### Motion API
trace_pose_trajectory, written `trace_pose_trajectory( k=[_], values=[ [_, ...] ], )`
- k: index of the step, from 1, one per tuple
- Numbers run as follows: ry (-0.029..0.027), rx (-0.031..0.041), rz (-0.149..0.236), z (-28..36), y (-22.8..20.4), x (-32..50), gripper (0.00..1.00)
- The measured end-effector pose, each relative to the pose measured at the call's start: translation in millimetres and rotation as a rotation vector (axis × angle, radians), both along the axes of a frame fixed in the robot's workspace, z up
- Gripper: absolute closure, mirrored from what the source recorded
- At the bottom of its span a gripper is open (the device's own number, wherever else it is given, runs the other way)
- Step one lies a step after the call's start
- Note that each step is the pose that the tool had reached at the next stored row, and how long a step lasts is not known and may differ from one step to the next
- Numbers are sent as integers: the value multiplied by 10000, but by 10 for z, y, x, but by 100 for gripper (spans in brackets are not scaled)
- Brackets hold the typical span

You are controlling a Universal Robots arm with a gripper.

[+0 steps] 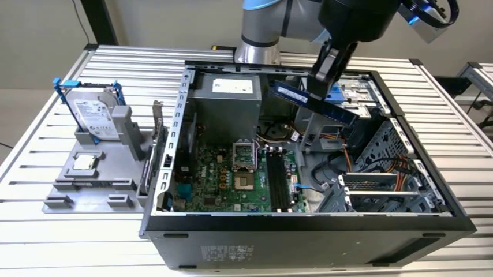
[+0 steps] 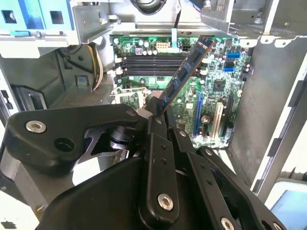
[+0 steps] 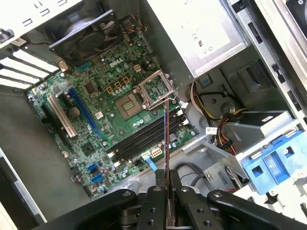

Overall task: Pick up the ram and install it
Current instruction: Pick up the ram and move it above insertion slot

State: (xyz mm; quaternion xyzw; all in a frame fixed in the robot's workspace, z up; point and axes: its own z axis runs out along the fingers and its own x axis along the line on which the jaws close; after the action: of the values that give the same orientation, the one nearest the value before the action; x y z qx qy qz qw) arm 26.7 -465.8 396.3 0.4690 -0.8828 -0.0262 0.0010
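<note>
My gripper (image 1: 322, 73) is shut on the ram (image 1: 312, 99), a long thin bluish stick. It hangs tilted in the air over the back part of the open computer case (image 1: 308, 222). In the second wrist view the ram (image 2: 184, 72) sticks out from the gripper (image 2: 158, 113) over the green motherboard (image 2: 216, 86). In the first wrist view the ram (image 3: 166, 134) shows edge-on, rising from the gripper (image 3: 166, 186) above the black memory slots (image 3: 139, 140). Those slots (image 1: 277, 179) lie well below the ram, near the case's front wall in the exterior view.
A silver hard drive (image 1: 96, 115) in a blue frame stands on a grey holder (image 1: 92, 184) at the exterior view's left, with a processor (image 1: 83, 163) beside it. Inside the case are the power supply (image 1: 227, 101), cables (image 1: 347, 156) and a metal drive cage (image 1: 389, 173).
</note>
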Motion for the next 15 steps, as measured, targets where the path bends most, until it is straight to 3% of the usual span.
trace_pose_trajectory(
  k=[15],
  values=[
    [0, 0, -1468, 0, -53, 1, 100]
  ],
)
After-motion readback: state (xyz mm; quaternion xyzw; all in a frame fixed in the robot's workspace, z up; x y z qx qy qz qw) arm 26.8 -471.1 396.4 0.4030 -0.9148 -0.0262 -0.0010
